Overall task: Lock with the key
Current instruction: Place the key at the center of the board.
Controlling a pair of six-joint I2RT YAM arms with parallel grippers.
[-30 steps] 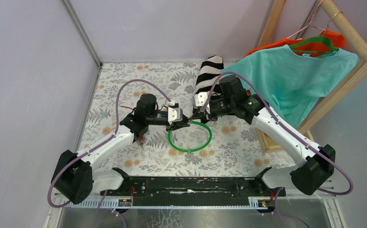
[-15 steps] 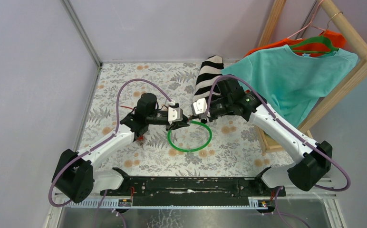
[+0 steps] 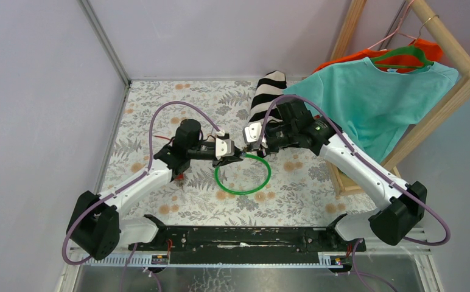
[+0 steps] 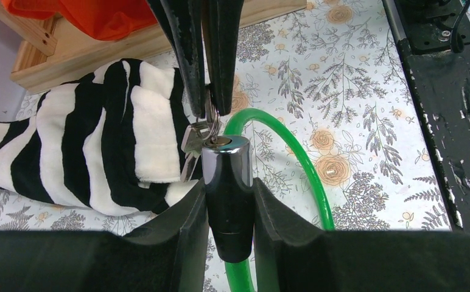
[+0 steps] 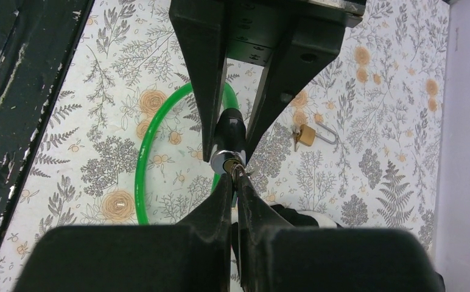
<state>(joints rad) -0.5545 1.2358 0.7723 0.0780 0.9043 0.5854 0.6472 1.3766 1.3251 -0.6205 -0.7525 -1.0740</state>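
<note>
The left gripper (image 3: 230, 159) is clamping the black barrel (image 4: 227, 194) of the green cable lock (image 3: 264, 179), while the right gripper (image 4: 209, 104) is pinching the key (image 5: 238, 166) seated in the barrel's end.

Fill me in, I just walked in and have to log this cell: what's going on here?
Two robot arms are working a cable lock. The left gripper clamps the black lock barrel of the green cable, lifted off the floral table. The right gripper is shut on the key at the barrel's keyhole end. How far the key is in cannot be seen. A small brass padlock lies apart on the table.
</note>
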